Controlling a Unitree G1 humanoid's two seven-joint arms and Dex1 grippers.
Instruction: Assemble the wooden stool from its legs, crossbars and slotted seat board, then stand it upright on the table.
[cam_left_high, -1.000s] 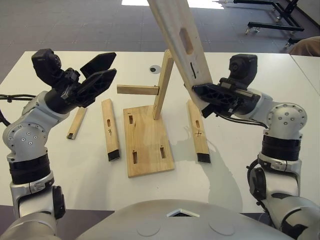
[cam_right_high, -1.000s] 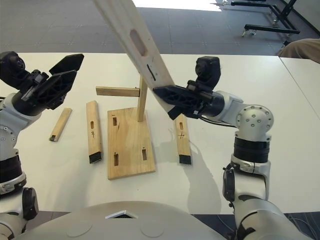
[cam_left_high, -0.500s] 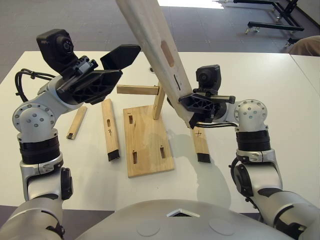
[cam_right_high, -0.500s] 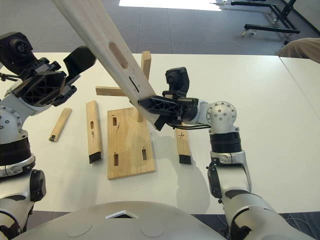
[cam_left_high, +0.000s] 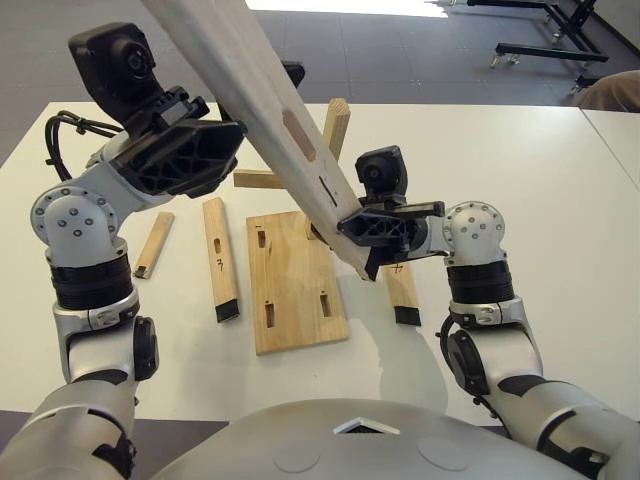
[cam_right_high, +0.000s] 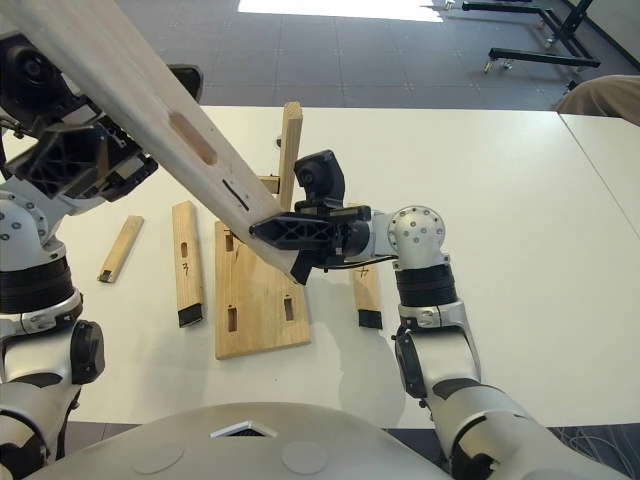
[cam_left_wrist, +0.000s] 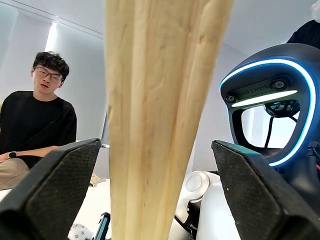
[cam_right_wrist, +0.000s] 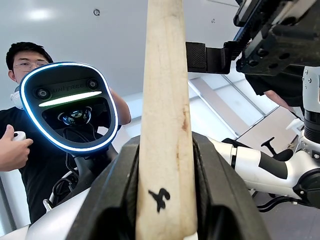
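A long wooden leg (cam_left_high: 285, 130) slants from the table's middle up toward the far left. My right gripper (cam_left_high: 358, 238) is shut on its lower end (cam_right_wrist: 167, 125), high above the slotted seat board (cam_left_high: 295, 290) lying flat on the table. My left gripper (cam_left_high: 235, 110) stands open around the leg's upper part, its fingers (cam_left_wrist: 50, 195) either side of the wood (cam_left_wrist: 160, 120) with gaps. Another leg (cam_left_high: 336, 118) stands upright in the board with a crossbar (cam_left_high: 258, 180) sticking out to the left.
A loose leg (cam_left_high: 220, 260) and a short crossbar (cam_left_high: 153, 245) lie left of the board. One more leg (cam_left_high: 403, 290) lies to its right, partly under my right arm. The white table (cam_left_high: 560, 220) has free room at the right.
My right gripper has swung the held leg left and tilted it lower over the board. The left gripper has risen and moved in until its fingers straddle the leg.
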